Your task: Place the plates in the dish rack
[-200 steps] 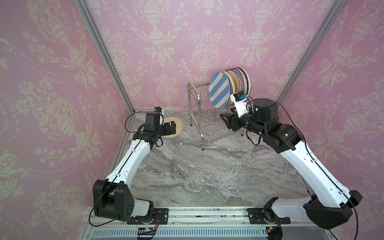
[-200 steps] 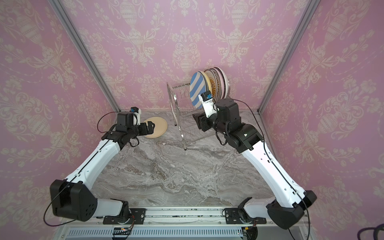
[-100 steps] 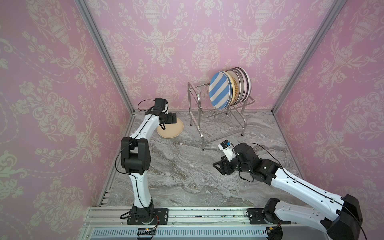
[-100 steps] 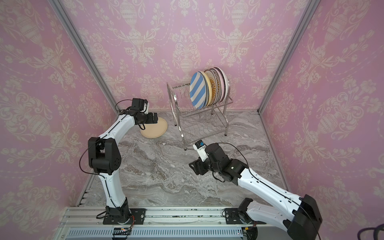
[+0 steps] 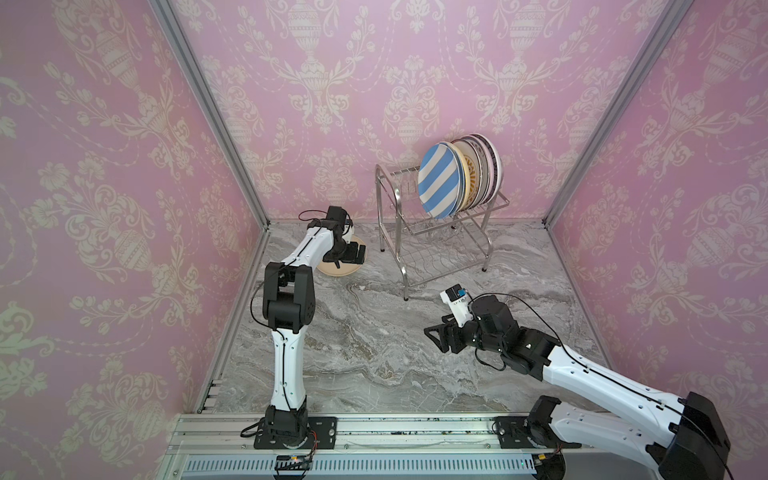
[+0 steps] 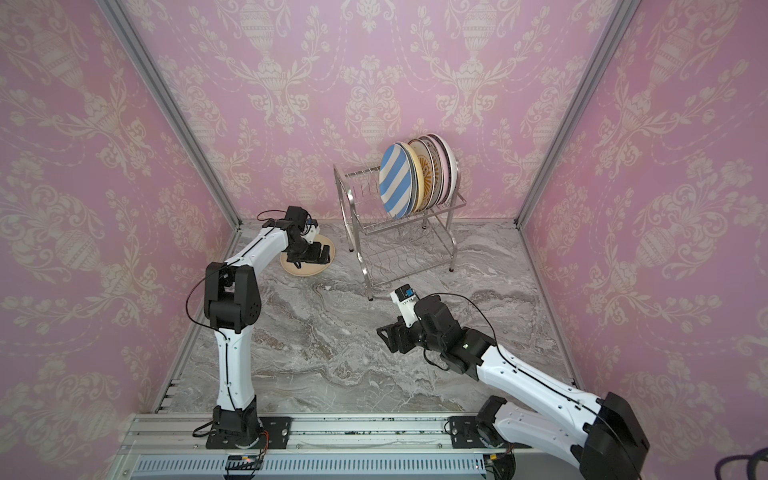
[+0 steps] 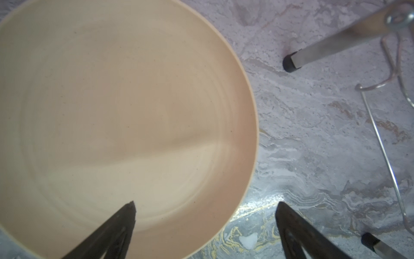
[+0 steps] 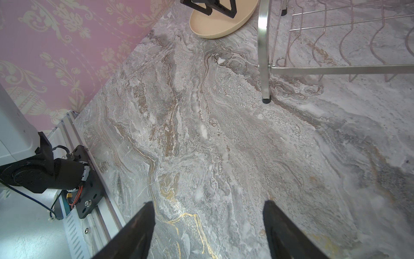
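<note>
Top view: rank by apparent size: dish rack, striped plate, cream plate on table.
1. dish rack
2. blue-and-white striped plate, raised nearer the camera
3. cream plate, partly hidden by the left hand; so 2 versus 3 holds only as seen.

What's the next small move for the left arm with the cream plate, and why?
Probably lower the left gripper until its open jaws straddle the rim of the plate. In the left wrist view one finger is over the plate, the other over bare table, so the rim lies between them. It is the only plate seen outside the rack.
</note>
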`<action>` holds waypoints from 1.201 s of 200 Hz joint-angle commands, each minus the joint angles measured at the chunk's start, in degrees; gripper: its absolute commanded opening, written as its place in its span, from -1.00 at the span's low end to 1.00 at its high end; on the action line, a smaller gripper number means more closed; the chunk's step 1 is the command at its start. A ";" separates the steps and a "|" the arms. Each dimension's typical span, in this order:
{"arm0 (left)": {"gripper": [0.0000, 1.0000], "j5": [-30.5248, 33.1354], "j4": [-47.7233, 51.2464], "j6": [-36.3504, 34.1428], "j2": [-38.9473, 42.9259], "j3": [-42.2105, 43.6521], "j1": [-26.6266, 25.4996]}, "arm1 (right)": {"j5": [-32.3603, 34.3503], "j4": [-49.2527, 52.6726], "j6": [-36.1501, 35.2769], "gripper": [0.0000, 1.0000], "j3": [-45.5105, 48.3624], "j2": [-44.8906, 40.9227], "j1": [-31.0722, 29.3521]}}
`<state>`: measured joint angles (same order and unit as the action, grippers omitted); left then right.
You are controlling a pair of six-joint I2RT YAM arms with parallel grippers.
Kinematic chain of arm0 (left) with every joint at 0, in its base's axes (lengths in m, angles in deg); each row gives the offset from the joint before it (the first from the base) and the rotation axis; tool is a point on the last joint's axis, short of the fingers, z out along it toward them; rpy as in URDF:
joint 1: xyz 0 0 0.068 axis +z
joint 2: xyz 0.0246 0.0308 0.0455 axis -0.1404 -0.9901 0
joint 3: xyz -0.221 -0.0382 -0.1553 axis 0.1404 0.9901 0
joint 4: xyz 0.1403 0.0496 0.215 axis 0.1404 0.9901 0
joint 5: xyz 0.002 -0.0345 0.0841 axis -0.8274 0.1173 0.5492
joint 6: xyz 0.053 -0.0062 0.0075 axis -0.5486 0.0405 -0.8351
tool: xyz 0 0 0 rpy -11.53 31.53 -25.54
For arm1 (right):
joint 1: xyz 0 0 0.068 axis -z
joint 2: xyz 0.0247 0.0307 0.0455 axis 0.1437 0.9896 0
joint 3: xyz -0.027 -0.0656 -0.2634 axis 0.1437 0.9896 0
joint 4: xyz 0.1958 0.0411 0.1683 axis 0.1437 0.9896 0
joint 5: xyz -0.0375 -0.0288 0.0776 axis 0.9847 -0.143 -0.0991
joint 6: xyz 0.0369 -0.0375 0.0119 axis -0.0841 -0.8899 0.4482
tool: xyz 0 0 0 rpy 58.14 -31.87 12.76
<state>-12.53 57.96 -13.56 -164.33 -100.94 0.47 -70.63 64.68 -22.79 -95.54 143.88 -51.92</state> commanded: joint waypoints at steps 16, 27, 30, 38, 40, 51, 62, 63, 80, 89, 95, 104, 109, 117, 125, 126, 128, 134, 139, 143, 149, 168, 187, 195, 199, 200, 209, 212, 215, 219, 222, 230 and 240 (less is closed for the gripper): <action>0.99 -1.69 -0.63 -3.04 -0.64 2.83 -0.11 | 2.44 -2.37 2.17 0.56 1.76 -3.08 -0.42; 0.99 -1.17 -1.71 -2.89 -0.53 3.92 -0.11 | 2.63 -2.71 2.67 0.56 2.24 -3.39 -0.43; 0.99 -0.97 -2.11 -2.74 -0.51 4.24 -0.12 | 2.65 -2.81 2.79 0.56 2.25 -3.53 -0.45; 0.99 -1.19 -3.21 -2.53 -0.35 5.09 0.10 | 2.69 -3.06 3.04 0.56 2.42 -3.70 -0.41; 0.99 -1.43 -3.45 -2.51 -0.31 5.30 0.10 | 2.66 -3.16 3.12 0.56 2.49 -3.75 -0.43; 0.99 -2.95 -4.17 -2.10 -0.29 5.73 0.49 | 2.46 -3.20 3.34 0.56 2.60 -3.93 -0.43; 0.99 -4.43 -4.51 -1.75 -0.29 5.97 0.63 | 2.56 -3.09 3.44 0.56 2.59 -4.00 -0.44; 0.99 -4.44 -4.54 -1.73 -0.25 5.97 0.64 | 2.61 -3.05 3.44 0.56 2.60 -3.97 -0.41; 0.99 -5.43 -5.29 -1.29 0.25 7.23 0.65 | 2.83 -2.84 3.44 0.56 2.65 -3.77 -0.43; 0.99 -5.71 -5.82 -0.89 0.49 8.20 0.65 | 2.86 -2.84 3.43 0.57 2.61 -3.54 -0.38; 0.99 -5.71 -5.84 -0.52 0.62 8.61 0.64 | 2.91 -3.03 3.43 0.57 2.59 -3.43 -0.44; 0.99 -5.35 -5.33 -0.06 0.63 9.06 0.61 | 2.96 -3.51 3.43 0.56 2.60 -3.27 -0.43; 0.99 -5.24 -5.33 0.14 0.83 9.64 0.61 | 2.96 -3.83 3.55 0.56 2.61 -3.24 -0.46; 0.99 -5.06 -5.61 0.53 1.16 10.58 0.59 | 2.87 -4.45 3.77 0.56 2.69 -3.03 -0.39; 0.99 -5.05 -5.68 0.86 1.57 11.53 0.63 | 2.59 -4.88 3.94 0.56 2.69 -2.85 -0.42; 0.99 -5.01 -5.61 0.93 1.60 11.65 0.64 | 2.58 -4.92 3.95 0.56 2.60 -2.78 -0.40; 0.99 -5.06 -5.47 1.03 1.76 11.84 0.65 | 2.52 -4.97 3.96 0.56 2.56 -2.76 -0.38; 0.99 -5.26 -5.25 1.41 2.02 12.31 0.62 | 2.37 -5.05 3.96 0.56 2.56 -2.52 -0.40; 0.99 -5.58 -5.11 1.73 2.43 12.93 0.63 | 2.22 -5.05 4.03 0.56 2.51 -2.27 -0.42; 0.99 -5.78 -5.00 2.06 2.77 13.45 0.65 | 2.15 -5.10 3.98 0.56 2.44 -2.12 -0.38; 0.99 -6.20 -4.80 2.43 3.39 14.29 0.62 | 2.04 -5.04 3.96 0.56 2.43 -1.83 -0.44; 0.99 -7.04 -5.10 4.10 6.01 18.09 0.56 | 1.80 -5.26 3.94 0.56 2.34 -1.17 -0.44; 0.99 -7.46 -5.38 6.19 9.48 23.43 0.42 | 1.58 -5.50 3.81 0.57 2.07 -0.35 -0.45; 0.99 -7.92 -6.22 7.21 11.08 26.28 0.28 | 1.45 -5.64 3.79 0.57 1.92 0.19 -0.40; 0.99 -8.19 -6.57 7.55 11.90 27.68 0.21 | 1.38 -5.73 3.75 0.57 1.82 0.42 -0.41; 0.99 -8.21 -6.72 7.66 12.09 28.08 0.17 | 1.36 -5.83 3.72 0.57 1.73 0.52 -0.44; 0.99 -8.55 -7.30 8.35 13.66 30.91 0.05 | 1.07 -5.99 3.63 0.57 1.43 1.20 -0.39; 0.99 -8.57 -7.55 8.53 14.18 31.78 0.04 | 0.96 -6.02 3.61 0.57 1.31 1.46 -0.39; 0.99 -8.53 -7.82 8.65 14.69 32.76 -0.07 | 0.83 -6.08 3.57 0.57 1.22 1.75 -0.38; 0.99 -8.52 -8.14 8.77 15.24 33.93 -0.08 | 0.56 -6.11 3.54 0.57 1.05 2.12 -0.41; 0.99 -8.45 -8.36 8.90 15.71 34.64 -0.07 | 0.42 -6.21 3.46 0.57 0.90 2.43 -0.42; 0.99 -8.47 -8.87 9.37 16.50 36.46 -0.19 | -0.14 -6.32 3.28 0.57 0.53 3.16 -0.39; 0.99 -9.18 -8.69 9.94 17.53 38.32 -0.39 | -0.63 -6.16 3.02 0.57 -0.13 4.05 -0.38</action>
<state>-19.48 47.35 -7.37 -147.92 -68.09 0.69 -69.42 59.46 -19.84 -93.75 146.07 -51.92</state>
